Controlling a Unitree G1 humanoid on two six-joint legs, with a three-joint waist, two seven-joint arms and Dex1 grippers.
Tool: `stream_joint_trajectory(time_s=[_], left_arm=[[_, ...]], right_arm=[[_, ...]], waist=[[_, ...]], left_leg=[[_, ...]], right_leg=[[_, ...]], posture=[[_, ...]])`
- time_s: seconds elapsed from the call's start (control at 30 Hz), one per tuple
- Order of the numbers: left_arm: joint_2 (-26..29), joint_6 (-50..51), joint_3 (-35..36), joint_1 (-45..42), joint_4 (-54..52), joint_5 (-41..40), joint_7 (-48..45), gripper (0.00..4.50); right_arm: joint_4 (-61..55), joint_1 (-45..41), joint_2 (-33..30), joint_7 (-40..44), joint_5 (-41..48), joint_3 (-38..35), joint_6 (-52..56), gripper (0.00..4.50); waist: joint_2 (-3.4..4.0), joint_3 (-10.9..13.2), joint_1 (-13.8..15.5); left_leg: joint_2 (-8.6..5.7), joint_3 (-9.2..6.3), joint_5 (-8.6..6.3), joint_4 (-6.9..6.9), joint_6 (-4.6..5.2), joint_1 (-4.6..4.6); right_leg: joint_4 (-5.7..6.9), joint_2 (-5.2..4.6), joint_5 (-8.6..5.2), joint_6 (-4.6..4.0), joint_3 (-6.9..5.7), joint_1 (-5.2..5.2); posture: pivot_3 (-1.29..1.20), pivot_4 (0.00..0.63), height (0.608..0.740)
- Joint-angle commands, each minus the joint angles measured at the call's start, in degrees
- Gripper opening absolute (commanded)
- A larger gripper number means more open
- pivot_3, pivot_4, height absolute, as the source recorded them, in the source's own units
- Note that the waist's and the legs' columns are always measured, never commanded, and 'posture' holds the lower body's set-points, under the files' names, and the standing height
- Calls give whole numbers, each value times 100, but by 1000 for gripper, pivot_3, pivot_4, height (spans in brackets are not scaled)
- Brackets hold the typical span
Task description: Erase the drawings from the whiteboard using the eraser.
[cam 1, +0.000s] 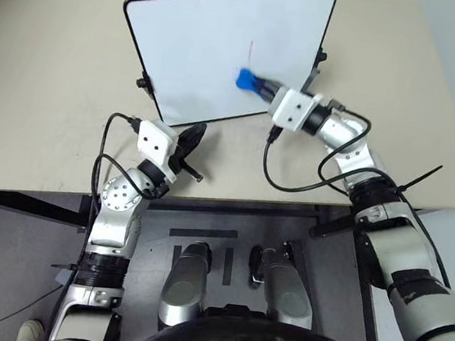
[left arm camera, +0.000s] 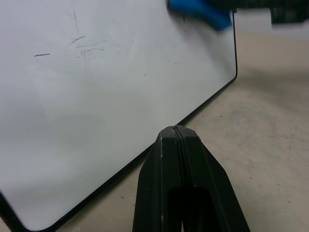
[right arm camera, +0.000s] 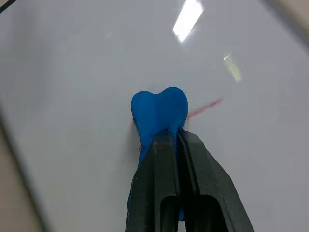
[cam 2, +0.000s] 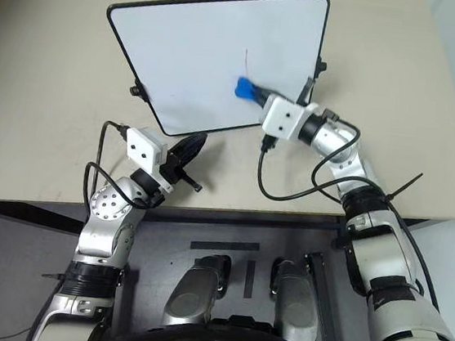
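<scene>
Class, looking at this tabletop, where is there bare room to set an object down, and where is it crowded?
Bare table lies left of the whiteboard and right of it, toward the far edge. Crowded: the board's near edge, where the left gripper waits and the right gripper presses the eraser.

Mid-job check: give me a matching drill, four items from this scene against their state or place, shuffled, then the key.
Items:
1. eraser
2. left hand
3. red line
4. whiteboard

States:
A. shut on nothing, beside the board's near edge
B. lying on the beige table
C. pinched in the right hand, against the board
D. partly left on the board

Pairs: 1-C, 2-A, 3-D, 4-B
</scene>
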Motion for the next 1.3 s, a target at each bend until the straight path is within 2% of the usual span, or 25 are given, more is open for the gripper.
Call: stream_joint_trajectory(time_s=[0.03,0.5,0.9,1.3], left_arm=[[31,-85,60,13,-187,-37,6,0],[70,-53,40,1,-209,-53,-35,0],[76,-56,50,44,-238,-55,-25,0],[95,-7,37,65,-290,-62,-31,0]], right_arm=[[44,18,-47,-111,-50,-8,-31,41],[-458,-531,-111,-663,-68,-261,-145,41],[-277,-642,-179,-1335,-350,-255,68,41],[-417,-34,4,-541,-170,106,26,41]], waist=[[1,0,0],[2,1,-17],[2,1,-14],[2,1,-36]], left_leg=[[0,0,0,0,0,0],[5,0,0,-1,0,-3],[5,-1,0,-1,0,-4],[6,0,0,-2,0,-2]], right_leg=[[0,0,2,-2,0,0],[-10,5,5,0,0,-2],[-8,5,7,-2,0,-2],[-9,6,9,-1,0,1]], posture=[[0,150,740],[0,150,740],[0,150,740],[0,150,740]])
